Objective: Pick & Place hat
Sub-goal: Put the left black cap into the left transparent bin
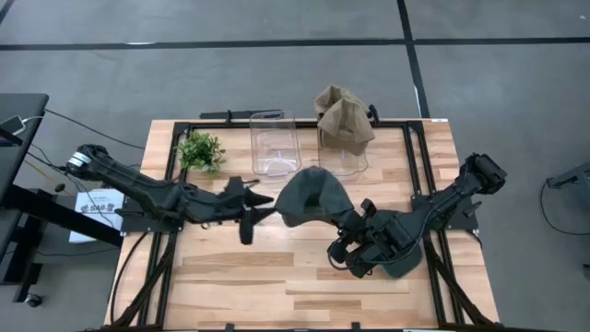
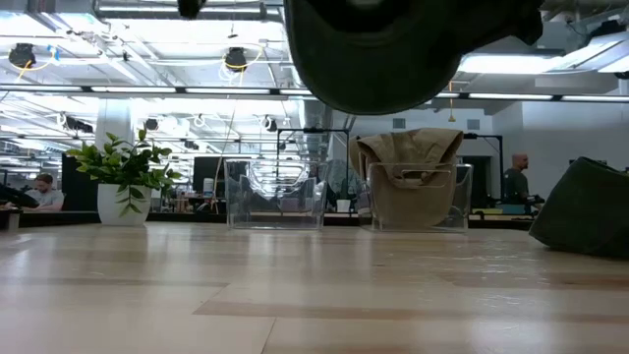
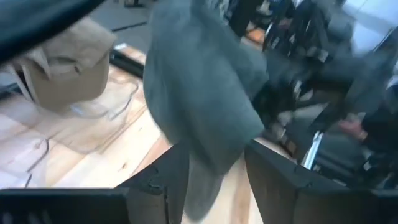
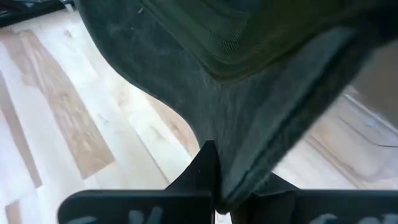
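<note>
A dark grey hat (image 1: 309, 195) hangs in the air over the middle of the table; in the low view the hat (image 2: 378, 49) is well clear of the wood. My right gripper (image 1: 350, 221) comes from the right and is shut on its edge. My left gripper (image 1: 267, 203) is at the hat's left side and is open. In the left wrist view the hat's hanging end (image 3: 208, 174) lies between its spread fingers (image 3: 165, 180); no touch shows there. My right gripper pinches the hat's edge (image 4: 239, 171) between its two shut fingers (image 4: 202, 171). It comes at the hat from the table's right and near side, slanting down. The hat is lifted clear of the table and spreads out beyond the fingertips, its inner side toward the wrist camera.
At the back stand an empty clear container (image 1: 275, 143) and a second clear container (image 1: 355, 164) with a tan hat (image 1: 343, 115) in it. A small potted plant (image 1: 201, 150) is at the back left. Another dark hat (image 1: 406, 260) lies under my right arm.
</note>
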`<state>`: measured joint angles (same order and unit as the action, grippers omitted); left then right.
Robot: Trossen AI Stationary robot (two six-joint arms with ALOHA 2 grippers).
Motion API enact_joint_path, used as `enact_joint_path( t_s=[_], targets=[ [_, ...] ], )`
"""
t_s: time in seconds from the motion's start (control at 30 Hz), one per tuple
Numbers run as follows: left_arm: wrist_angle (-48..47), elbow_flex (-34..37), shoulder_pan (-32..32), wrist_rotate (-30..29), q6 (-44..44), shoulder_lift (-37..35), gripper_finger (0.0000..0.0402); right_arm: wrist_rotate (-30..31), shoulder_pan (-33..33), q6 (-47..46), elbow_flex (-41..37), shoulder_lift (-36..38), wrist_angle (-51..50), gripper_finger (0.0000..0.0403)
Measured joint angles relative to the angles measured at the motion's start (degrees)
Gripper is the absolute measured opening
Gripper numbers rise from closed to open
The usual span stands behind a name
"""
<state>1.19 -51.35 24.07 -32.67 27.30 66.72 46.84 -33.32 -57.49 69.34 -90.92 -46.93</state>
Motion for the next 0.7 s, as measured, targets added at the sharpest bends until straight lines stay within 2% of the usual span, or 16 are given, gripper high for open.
enact_joint_path(
  t_s=[0.17, 0.37, 0.47, 0.7],
  targets=[
    [0.12, 0.00, -0.38, 0.24, -1.33, -3.83, 0.0150, -1.99, 0.83, 0.79, -0.07, -1.28, 0.92, 0.0001],
    [0.14, -0.02, -2.27, 5.81, -0.93, -2.97, 0.0149, -3.78, 2.19, 3.89, -0.19, -2.36, 3.16, 0.0001],
    [-0.39, -0.02, -4.05, 8.19, 0.27, -1.16, 0.0149, -5.26, 3.02, 6.69, 0.00, -3.02, 7.92, 0.0000],
    [-0.31, -0.02, -9.02, 17.78, 3.23, 0.42, 0.0149, -7.06, 2.19, 8.33, -0.11, -4.08, 9.86, 0.0000]
  ],
)
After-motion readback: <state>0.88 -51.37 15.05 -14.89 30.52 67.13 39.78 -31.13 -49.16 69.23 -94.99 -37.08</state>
